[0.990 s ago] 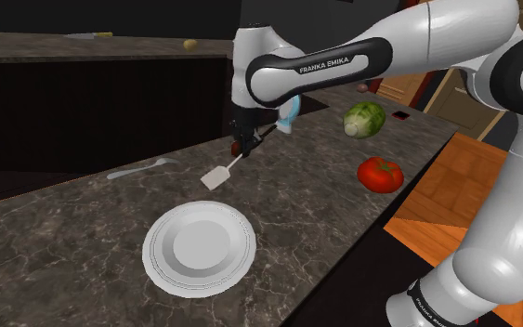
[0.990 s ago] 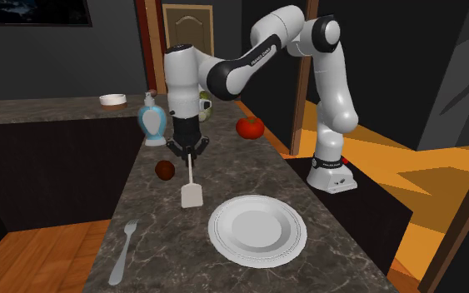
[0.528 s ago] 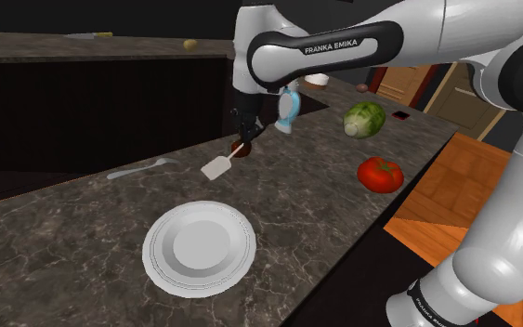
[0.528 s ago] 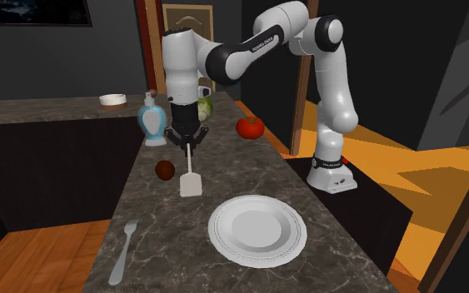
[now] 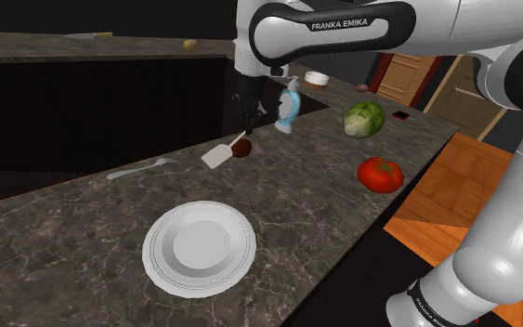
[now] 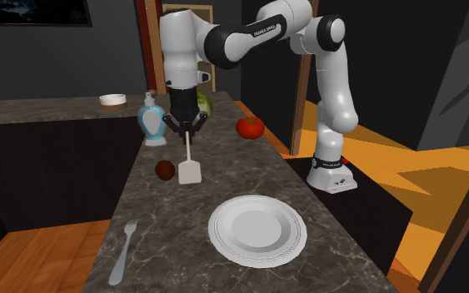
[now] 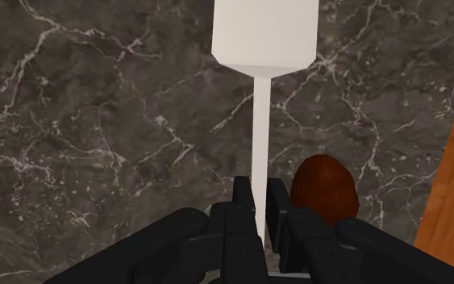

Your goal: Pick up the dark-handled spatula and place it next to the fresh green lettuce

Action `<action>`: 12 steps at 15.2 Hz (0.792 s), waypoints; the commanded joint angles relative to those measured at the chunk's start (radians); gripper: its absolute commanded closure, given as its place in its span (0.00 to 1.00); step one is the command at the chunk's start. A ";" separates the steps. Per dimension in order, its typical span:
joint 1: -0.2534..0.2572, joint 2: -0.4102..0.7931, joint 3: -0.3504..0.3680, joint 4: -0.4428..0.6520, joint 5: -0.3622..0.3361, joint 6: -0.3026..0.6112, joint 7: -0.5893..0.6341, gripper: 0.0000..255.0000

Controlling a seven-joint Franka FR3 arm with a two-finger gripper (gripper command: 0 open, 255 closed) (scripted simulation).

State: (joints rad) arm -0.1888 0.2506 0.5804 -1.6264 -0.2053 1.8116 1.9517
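Fingers of the black gripper (image 6: 186, 133) are closed on the upper end of the spatula (image 6: 190, 169), clasping its thin pale shaft between them in the wrist view (image 7: 259, 202). The spatula (image 5: 217, 155) hangs from that grip over the dark marbled counter (image 5: 64, 241), its flat white blade lowest, left of centre in the shoulder view. The handle end sits inside the grip and its colour cannot be told. 1 brown round object (image 7: 322, 190) lies on the counter just beside the fingers, left of the blade in the second exterior view (image 6: 165, 170).

The lettuce (image 5: 364, 119) rests on the counter at the right of the shoulder view, well apart from the spatula, with a red tomato (image 5: 380, 173) below it in the frame. A blue-and-white bottle (image 5: 288, 107) stands between the gripper (image 5: 246, 133) and the lettuce. A white plate (image 5: 199, 247) lies lower centre, and a grey fork (image 5: 143, 169) lies to the left of the blade.
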 commanded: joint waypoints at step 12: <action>0.018 0.006 0.007 0.183 0.001 -0.177 -0.013 1.00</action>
State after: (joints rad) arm -0.1743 0.2534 0.5863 -1.4629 -0.2024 1.6516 1.9390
